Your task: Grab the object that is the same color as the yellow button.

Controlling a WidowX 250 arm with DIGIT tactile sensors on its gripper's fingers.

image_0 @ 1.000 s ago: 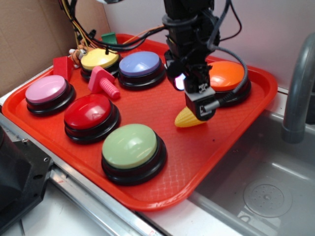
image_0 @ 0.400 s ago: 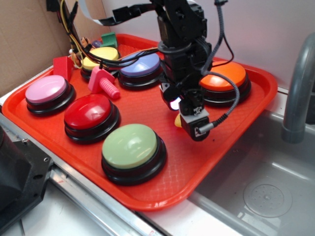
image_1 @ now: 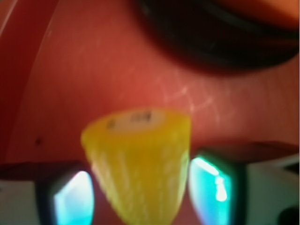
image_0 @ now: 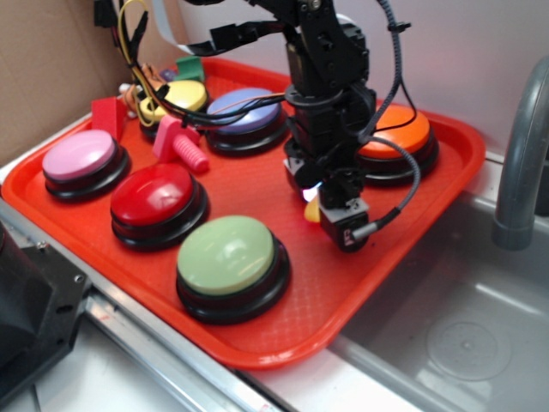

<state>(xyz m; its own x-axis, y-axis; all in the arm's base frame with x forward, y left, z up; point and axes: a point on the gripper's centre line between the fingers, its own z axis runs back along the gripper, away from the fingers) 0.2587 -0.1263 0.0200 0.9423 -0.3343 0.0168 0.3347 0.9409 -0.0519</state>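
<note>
- Your pincer [image_0: 336,225] sits low on the red tray [image_0: 386,257], fingers [image_1: 70,197] apart on both sides of the corn [image_1: 140,164].
- Whether they touch the corn, you cannot tell; the view is blurred.
- The orange button [image_0: 395,137] lies just behind the pincer.

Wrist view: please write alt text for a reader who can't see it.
A blurry close-up shows a yellow toy corn cob between the gripper's two fingers, flat end in view, over a red tray. A button's black base crosses the top.
</note>
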